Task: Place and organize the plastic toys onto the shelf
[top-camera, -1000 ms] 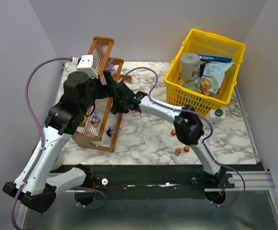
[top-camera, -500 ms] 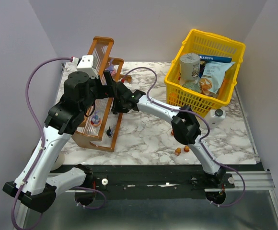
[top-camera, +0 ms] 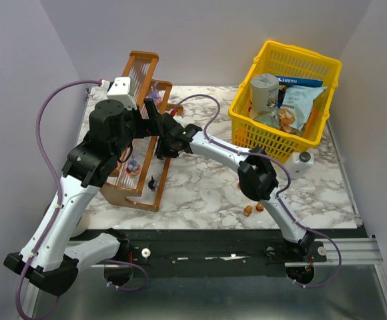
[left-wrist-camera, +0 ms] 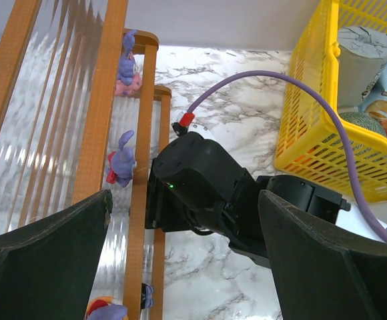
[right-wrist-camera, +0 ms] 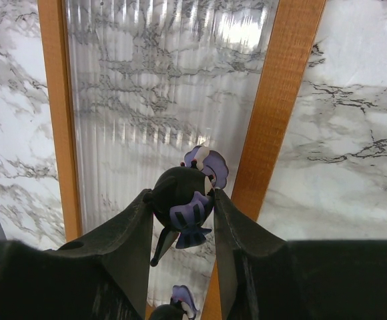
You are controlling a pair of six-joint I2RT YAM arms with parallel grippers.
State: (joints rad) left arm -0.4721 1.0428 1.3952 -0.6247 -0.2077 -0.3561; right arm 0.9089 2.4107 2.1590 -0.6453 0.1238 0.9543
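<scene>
Over the orange-brown wooden shelf with clear ribbed tiers (top-camera: 130,200), the right gripper (right-wrist-camera: 181,195) is pinching a tiny round dark navy plastic toy with purple fins (right-wrist-camera: 177,193).

Both fingers are pressed against the toy's sides, and it hangs above a ribbed tier just beside a wooden rail (right-wrist-camera: 283,100). Honestly can't tell which tier, or whether it's touching. A purple-and-white toy (right-wrist-camera: 210,163) peeks out right behind it. The left gripper (left-wrist-camera: 183,200) hovers over the shelf with fingers spread wide and nothing in them. Several purple figurines (left-wrist-camera: 121,160) stand along the tiers. A couple of small orange toys (top-camera: 247,211) lie on the white marble table (top-camera: 200,193), well apart from the shelf, and the yellow plastic mesh basket (top-camera: 299,52) sits far right.
</scene>
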